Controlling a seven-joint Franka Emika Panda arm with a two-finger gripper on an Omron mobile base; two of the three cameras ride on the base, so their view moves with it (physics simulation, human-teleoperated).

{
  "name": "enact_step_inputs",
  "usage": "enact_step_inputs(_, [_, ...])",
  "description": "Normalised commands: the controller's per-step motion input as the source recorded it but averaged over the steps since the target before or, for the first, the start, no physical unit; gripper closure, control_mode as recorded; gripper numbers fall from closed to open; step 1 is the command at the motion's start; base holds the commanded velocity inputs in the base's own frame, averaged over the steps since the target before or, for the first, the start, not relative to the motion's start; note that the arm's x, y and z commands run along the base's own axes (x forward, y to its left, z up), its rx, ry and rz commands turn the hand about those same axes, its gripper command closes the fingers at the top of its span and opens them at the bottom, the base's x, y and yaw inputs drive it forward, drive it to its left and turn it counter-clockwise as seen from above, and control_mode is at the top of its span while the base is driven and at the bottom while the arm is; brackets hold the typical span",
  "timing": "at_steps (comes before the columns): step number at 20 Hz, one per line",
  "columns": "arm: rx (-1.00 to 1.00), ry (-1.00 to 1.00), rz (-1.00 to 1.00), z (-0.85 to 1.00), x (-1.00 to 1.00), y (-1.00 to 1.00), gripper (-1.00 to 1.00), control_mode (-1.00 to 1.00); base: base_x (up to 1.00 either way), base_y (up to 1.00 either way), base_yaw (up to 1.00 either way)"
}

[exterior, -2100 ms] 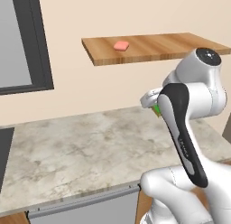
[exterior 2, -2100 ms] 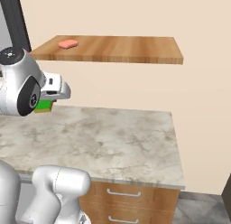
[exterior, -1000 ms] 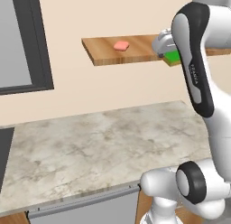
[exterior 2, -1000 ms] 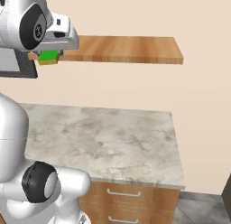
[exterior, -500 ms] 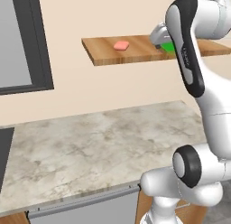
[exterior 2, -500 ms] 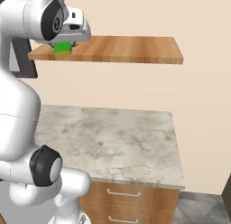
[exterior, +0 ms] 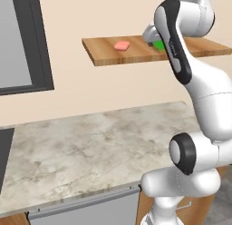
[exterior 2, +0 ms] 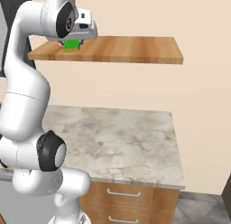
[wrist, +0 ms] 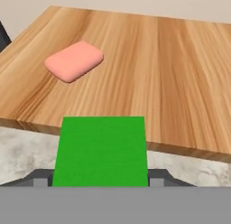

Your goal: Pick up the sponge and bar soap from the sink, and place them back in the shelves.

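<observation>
Closest to me in the hand view is the sponge [wrist: 101, 151], a bright green rectangular block with a flat, plain top face; I cannot see any other layer on it from this angle. It sits between the fingers of my hand [wrist: 101, 180], whose dark tips show at either lower corner of the block, so the hand is clamped on the sponge with its fingers held apart by the block's width. In the right base view the hand [exterior 2: 72, 43] is raised to the level of the shelf [exterior 2: 135, 50], and the sponge [exterior 2: 71, 44] shows as a green patch just under it, over the left part of the plank. In the left base view the sponge [exterior: 159, 45] peeks out beside the forearm, low over the shelf [exterior: 108, 56]. I cannot tell whether it touches the wood.

Beyond the sponge lies the bar soap [wrist: 74, 60], a salmon-pink flat bar with rounded corners, resting flat on the shelf [wrist: 180, 74] and turned at a slant to the wood grain. In the left base view the bar soap [exterior: 122, 46] is left of the sponge, near but apart from it.

The shelf is a light-brown plank fixed to the beige wall [exterior 2: 203, 105]. Below it stretches the marbled bench [exterior: 81, 147].
</observation>
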Motion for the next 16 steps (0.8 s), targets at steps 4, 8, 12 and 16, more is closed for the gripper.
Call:
enact_step_inputs(4, [0.0, -0.01, 0.0, -0.18, 0.52, 0.0, 1.0, -1.0, 0.0, 0.0, 0.0])
enact_step_inputs(8, [0.0, -0.04, 0.0, 0.0, 0.6, -0.01, 1.0, -1.0, 0.0, 0.0, 0.0])
enact_step_inputs(12, [0.0, -0.03, 0.0, -0.01, 0.56, 0.0, 1.0, -1.0, 0.0, 0.0, 0.0])
enact_step_inputs(16, [0.0, -0.01, 0.0, -0.06, 0.43, 0.0, 1.0, -1.0, 0.0, 0.0, 0.0])
